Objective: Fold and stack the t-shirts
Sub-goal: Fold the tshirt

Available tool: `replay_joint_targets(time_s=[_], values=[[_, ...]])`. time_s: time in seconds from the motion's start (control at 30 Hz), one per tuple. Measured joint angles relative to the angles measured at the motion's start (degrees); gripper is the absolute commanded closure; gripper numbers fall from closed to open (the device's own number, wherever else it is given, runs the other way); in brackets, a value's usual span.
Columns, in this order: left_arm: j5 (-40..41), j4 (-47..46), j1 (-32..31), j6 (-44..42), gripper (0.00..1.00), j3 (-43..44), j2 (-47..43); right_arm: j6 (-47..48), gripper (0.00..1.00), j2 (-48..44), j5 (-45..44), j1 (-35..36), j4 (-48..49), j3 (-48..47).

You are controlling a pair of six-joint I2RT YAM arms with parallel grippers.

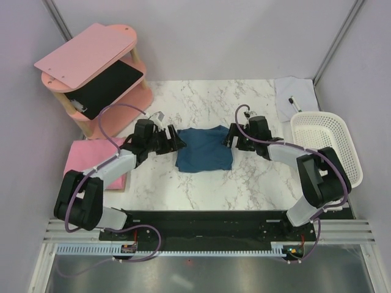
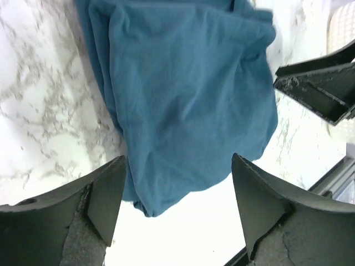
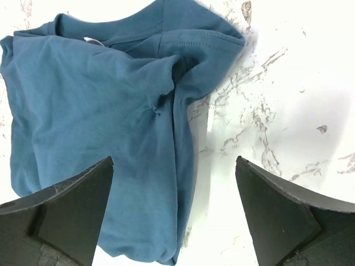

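The dark teal-blue t-shirt [image 1: 204, 149] lies folded and a little rumpled in the middle of the marble table; it also shows in the left wrist view [image 2: 183, 94] and the right wrist view [image 3: 100, 127]. The pink t-shirt [image 1: 91, 157] lies folded at the table's left edge, partly under the left arm. My left gripper [image 1: 174, 139] is open and empty at the blue shirt's left edge [image 2: 175, 208]. My right gripper [image 1: 227, 138] is open and empty at its right edge [image 3: 175, 213].
A pink wooden shelf [image 1: 91, 67] holding a black panel stands at the back left. A white basket [image 1: 327, 146] sits at the right edge. A small white cloth with a pen [image 1: 294, 94] lies at the back right.
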State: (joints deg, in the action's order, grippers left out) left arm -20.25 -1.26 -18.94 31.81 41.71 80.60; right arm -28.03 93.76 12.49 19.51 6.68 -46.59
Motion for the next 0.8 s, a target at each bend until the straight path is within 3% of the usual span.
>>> replay_joint_targets(time_s=[0.03, 0.1, 0.13, 0.17, 0.2, 0.23, 0.3, 0.33, 0.37, 0.6, 0.8], values=[[0.8, 0.3, 0.0, -0.2, 0.26, 0.6, -0.5, 0.0, 0.07, -0.3, -0.3, 0.0, -0.4, -0.2], [1.9, 0.7, 0.0, -0.8, 0.71, 2.6, 0.1, 0.0, 0.15, -0.3, -0.5, 0.0, -1.3, -1.3], [2.2, 1.0, 0.0, -1.1, 0.90, 3.6, 0.8, 0.1, 0.25, 0.0, -0.5, 0.0, -1.6, -2.1], [2.4, 1.0, 0.0, -1.5, 0.98, 4.9, 1.9, 0.0, 0.34, 0.5, -0.3, 0.0, -1.8, -3.0], [2.5, 1.1, 0.0, -1.9, 0.98, 6.4, 3.5, 0.0, 0.42, 1.2, -0.1, 0.0, -1.7, -4.1], [2.6, 1.1, 0.0, -2.4, 0.98, 8.1, 5.3, -0.2, 0.60, 2.1, 0.3, 0.0, -1.5, -5.3], [2.6, 1.0, 0.0, -2.6, 0.98, 11.1, 9.3, -0.2, 0.76, 4.0, 1.4, 0.0, -1.0, -7.3], [2.6, 1.0, 0.0, -2.6, 0.98, 12.4, 11.1, -0.8, 0.93, 5.0, 2.3, 0.0, -0.8, -8.2], [2.3, 1.0, 0.0, -2.6, 0.98, 13.7, 13.2, -1.2, 0.99, 6.0, 2.9, 0.0, -0.6, -9.0], [0.5, 1.2, -0.2, -2.6, 0.98, 18.6, 22.4, -2.6, 1.00, 8.9, 7.1, 0.0, -0.4, -12.1], [0.4, 1.4, -0.6, -2.6, 0.98, 20.5, 26.7, -1.5, 1.00, 14.7, 4.5, 0.0, -2.1, -17.8]])
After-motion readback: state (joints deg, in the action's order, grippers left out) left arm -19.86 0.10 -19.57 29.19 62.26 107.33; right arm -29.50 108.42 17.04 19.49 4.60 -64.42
